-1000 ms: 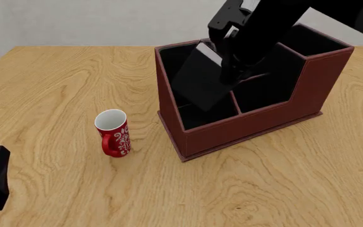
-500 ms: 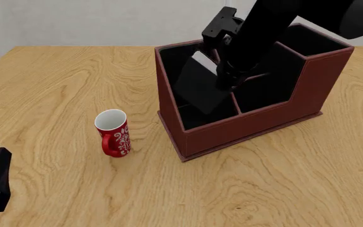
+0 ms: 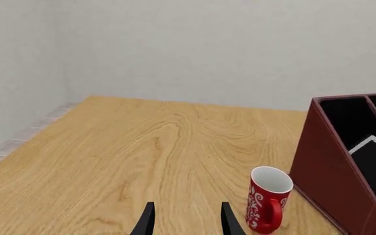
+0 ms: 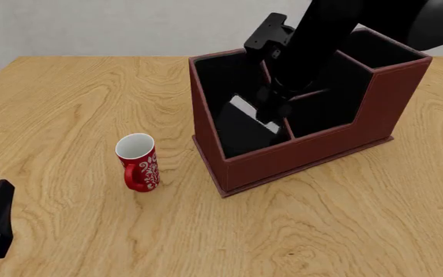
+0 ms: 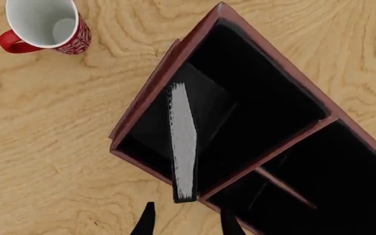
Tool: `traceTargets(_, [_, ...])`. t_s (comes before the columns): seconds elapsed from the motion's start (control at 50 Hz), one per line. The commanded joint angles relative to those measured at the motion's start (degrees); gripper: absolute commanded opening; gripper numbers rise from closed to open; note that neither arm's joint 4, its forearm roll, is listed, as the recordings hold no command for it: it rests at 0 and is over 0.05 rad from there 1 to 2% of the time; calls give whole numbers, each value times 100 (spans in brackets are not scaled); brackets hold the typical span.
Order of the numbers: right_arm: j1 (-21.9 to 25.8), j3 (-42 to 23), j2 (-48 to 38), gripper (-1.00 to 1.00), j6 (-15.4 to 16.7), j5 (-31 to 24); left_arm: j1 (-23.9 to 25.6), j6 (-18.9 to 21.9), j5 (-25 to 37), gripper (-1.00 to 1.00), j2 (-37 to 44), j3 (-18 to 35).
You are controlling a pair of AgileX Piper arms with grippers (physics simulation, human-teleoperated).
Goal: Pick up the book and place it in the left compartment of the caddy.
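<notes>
- My right hand [image 5: 182,226] is over the caddy [image 4: 306,147], and in my wrist view its fingers stand apart with nothing between them; the book [image 5: 182,142] lies below, clear of both tips.
- The book [image 4: 244,121] is inside the left compartment [image 4: 217,78], toward the front end, leaning rather than upright: its white page edge faces up and one corner reaches toward the divider.
- I judge the placing essentially done; what remains is lifting my arm out cleanly.
- Risk one: my arm sits low among the dividers. If I pull away sideways instead of straight up, a finger could catch the book's raised corner or the divider and drag the book askew, or shove the caddy across the surface [image 4: 67,104].
- Risk two: the book's lean. I cannot tell whether its lower edge is flat on the compartment floor; if it rests only on a corner, a knock could tip it flat against the wall.
- Risk three: the red mug [image 4: 138,161] stands on the surface near the caddy's left wall; a shifted caddy could knock it.
- My left hand [image 3: 186,220] hovers low over the surface, fingers apart and empty, well clear of the caddy.
</notes>
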State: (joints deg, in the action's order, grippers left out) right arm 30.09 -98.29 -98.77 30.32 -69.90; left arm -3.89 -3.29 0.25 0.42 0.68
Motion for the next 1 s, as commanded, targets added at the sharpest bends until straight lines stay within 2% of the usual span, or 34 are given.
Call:
traceTargets(0.02, [-10,32,31,100,-67,0,26,11,14,100,67,80])
traceTargets(0.42, [-95,102,188,100,8,0,28,3,55,100,83,160])
traceTargets(0.56, [-125,62,483,100,-102,0,43,7,64,100,95,203])
traceTargets(0.62, [-221,146,578,100,-30,0,51,14,104,100,40,198])
traceTargets(0.74, [-241,245,845,100,-215,0,105,19,123,100,-2,193])
traceTargets(0.82, [-333,400,1037,100,-214,0,136,30,122,100,-10,196])
traceTargets(0.88, [-236,484,1194,100,-356,0,149,43,123,100,-4,205])
traceTargets(1.0, [-248,666,1432,100,-445,0,211,70,150,100,-24,225])
